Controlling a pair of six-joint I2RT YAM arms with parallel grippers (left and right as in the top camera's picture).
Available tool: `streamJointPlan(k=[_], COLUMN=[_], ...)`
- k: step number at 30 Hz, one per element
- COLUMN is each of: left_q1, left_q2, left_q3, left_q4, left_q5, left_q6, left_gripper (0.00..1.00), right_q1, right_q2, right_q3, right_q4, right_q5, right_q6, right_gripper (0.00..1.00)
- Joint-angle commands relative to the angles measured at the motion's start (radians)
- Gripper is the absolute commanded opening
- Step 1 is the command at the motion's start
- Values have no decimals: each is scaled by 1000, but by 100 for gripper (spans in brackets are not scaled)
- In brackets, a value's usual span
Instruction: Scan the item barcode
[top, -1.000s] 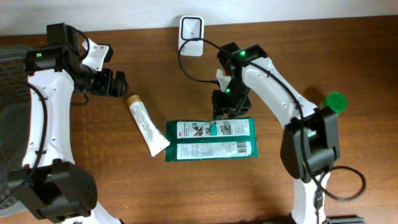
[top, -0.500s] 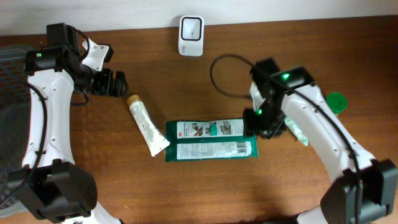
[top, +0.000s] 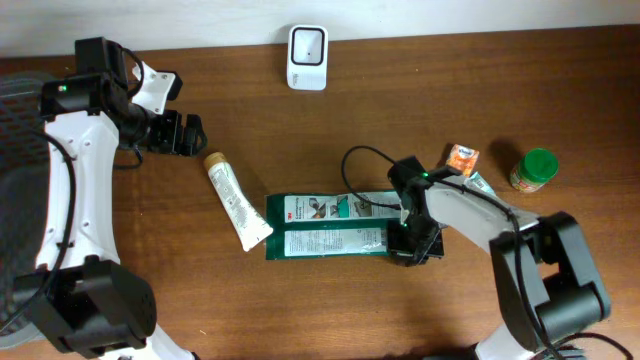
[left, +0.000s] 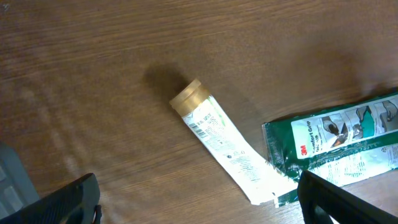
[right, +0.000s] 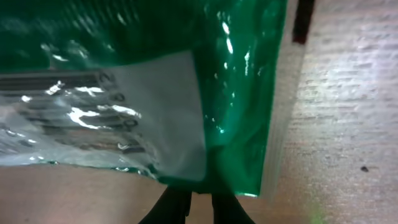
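Note:
A green package (top: 335, 225) lies flat mid-table, its white barcode strip (top: 370, 238) along the near side. In the right wrist view the package (right: 242, 81) fills the upper left of the frame, with the barcode label (right: 93, 118) on the left. My right gripper (top: 415, 245) is at the package's right end, its dark fingers (right: 177, 205) nearly together on the package's edge. The white scanner (top: 307, 44) stands at the back edge. My left gripper (top: 185, 135) hovers wide open at the far left, empty. The left wrist view shows it (left: 199, 208) over bare wood, short of the package (left: 336, 146).
A white tube with a gold cap (top: 237, 200) lies left of the package and also shows in the left wrist view (left: 221, 140). An orange packet (top: 461, 157) and a green-capped bottle (top: 533, 170) sit at the right. A black cable (top: 352, 165) loops behind the package.
My right arm swung from over the package's back edge out to the right and down to the package's right end, and its fingers closed. The left arm has not moved.

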Motion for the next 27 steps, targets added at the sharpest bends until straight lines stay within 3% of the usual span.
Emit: streamJointPlan(k=[1, 4, 10, 15, 19, 22, 26, 27], left_q1=[3, 3, 3, 3, 3, 3, 3, 3], left_q2=[-20, -20, -20, -20, -20, -20, -20, -20], left_q3=[12, 12, 12, 12, 12, 12, 12, 12], left_q4=[-1, -1, -1, -1, -1, -1, 0, 0], left_q5=[14, 14, 14, 14, 14, 14, 14, 14], left_q6=[12, 12, 12, 12, 12, 12, 12, 12], left_gripper=[99, 99, 99, 99, 99, 99, 99, 99], right_q1=[-40, -72, -69, -68, -38, 82, 180, 161], right_q2=[10, 10, 37, 166, 229, 311, 322, 302], right_q3=[24, 111, 112, 148, 148, 148, 188, 212], right_q4=[2, 60, 375, 435, 808, 1059, 1146, 1143], right_q5=[12, -37, -40, -93, -91, -70, -26, -77], right_q6=[-23, -21, 96, 125, 50, 3, -29, -26], right_gripper=[12, 12, 8, 8, 4, 5, 5, 12])
